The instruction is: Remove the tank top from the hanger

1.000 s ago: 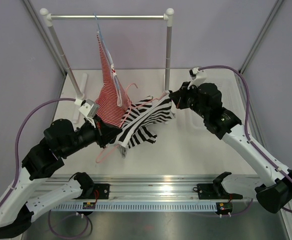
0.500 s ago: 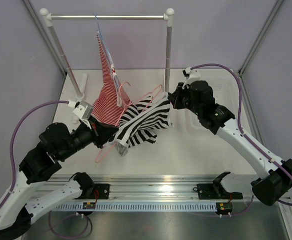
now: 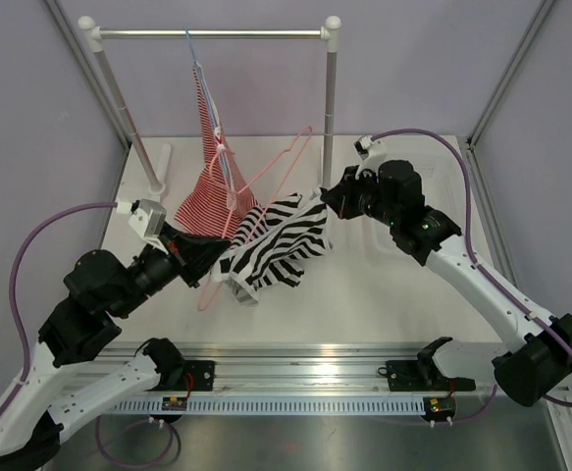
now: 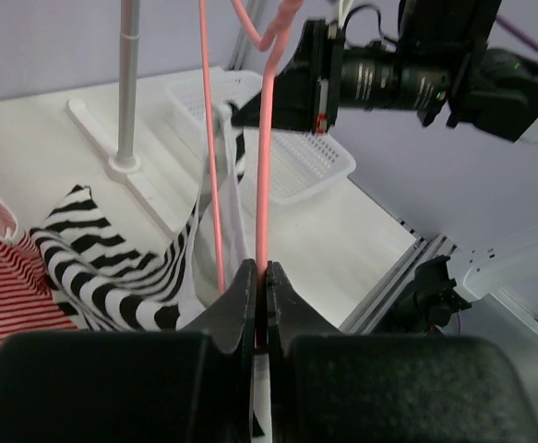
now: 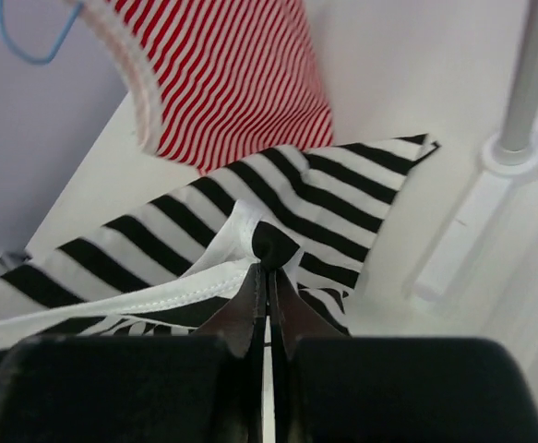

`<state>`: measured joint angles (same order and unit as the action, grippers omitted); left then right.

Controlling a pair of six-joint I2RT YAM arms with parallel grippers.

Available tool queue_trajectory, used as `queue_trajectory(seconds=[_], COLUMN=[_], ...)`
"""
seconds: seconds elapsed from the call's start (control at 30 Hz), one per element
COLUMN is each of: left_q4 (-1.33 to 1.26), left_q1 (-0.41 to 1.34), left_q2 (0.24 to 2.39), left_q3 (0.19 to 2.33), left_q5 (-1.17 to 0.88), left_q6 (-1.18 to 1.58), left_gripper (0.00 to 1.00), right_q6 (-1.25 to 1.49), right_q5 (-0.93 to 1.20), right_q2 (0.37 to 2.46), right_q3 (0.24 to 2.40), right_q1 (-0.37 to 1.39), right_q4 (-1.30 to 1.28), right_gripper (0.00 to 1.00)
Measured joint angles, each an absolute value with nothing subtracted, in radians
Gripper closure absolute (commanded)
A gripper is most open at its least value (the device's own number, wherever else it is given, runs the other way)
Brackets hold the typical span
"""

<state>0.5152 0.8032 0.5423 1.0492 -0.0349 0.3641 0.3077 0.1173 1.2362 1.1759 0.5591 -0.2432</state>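
The thin pale pink wire hanger (image 4: 263,166), pinched by the left fingers (image 4: 238,305), has swung up. The right fingers (image 5: 247,312) grip the black-and-white striped cloth tank top (image 3: 281,240), slung between both arms and likely nearly free.

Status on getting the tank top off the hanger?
Done: both grasps, with the left hand shut on the hanger and the right hand shut on the tank top. In hand: the pull-off, top spanning between them. Left: a white strap looks threaded between the hanger's wires, so it isn't free yet.
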Motion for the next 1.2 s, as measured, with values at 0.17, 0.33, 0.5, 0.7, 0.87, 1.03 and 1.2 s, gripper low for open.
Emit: queue_trajectory(seconds=[0.17, 0.33, 0.5, 0.7, 0.87, 1.03, 1.2], left_q4=[0.209, -0.168, -0.372, -0.460, -0.348, -0.141, 0.101], left_q1=[0.803, 0.803, 0.804, 0.807, 0.811, 0.812, 0.813], left_q2=[0.586, 0.718, 0.870, 0.855, 0.770, 0.706, 0.709], left_q3=[0.955, 0.812, 0.790, 0.842, 0.899, 0.918, 0.966], left_q5=[-0.028, 0.026, 0.069, 0.143, 0.258, 0.343, 0.375], left_q6=[0.350, 0.326, 0.287, 0.250, 0.272, 0.347, 0.419], left_gripper=[1.00, 1.00, 1.00, 1.00, 1.00, 1.00, 1.00], right_q6=[0.310, 0.305, 0.257, 0.241, 0.243, 0.285, 0.333], right_q5=[0.312, 0.383, 0.323, 0.241, 0.196, 0.239, 0.257], right_q2=[1.177, 1.074, 0.958, 0.935, 0.934, 1.042, 1.134], right_q3=[1.051, 1.005, 1.018, 1.018, 1.018, 0.990, 0.899], right_q1=[0.556, 0.555, 0.555, 0.555, 0.554, 0.554, 0.554], right_q4=[-0.176, -0.183, -0.297, -0.412, -0.442, -0.382, -0.342], right_gripper=[1.00, 1.00, 1.00, 1.00, 1.00, 0.99, 0.80])
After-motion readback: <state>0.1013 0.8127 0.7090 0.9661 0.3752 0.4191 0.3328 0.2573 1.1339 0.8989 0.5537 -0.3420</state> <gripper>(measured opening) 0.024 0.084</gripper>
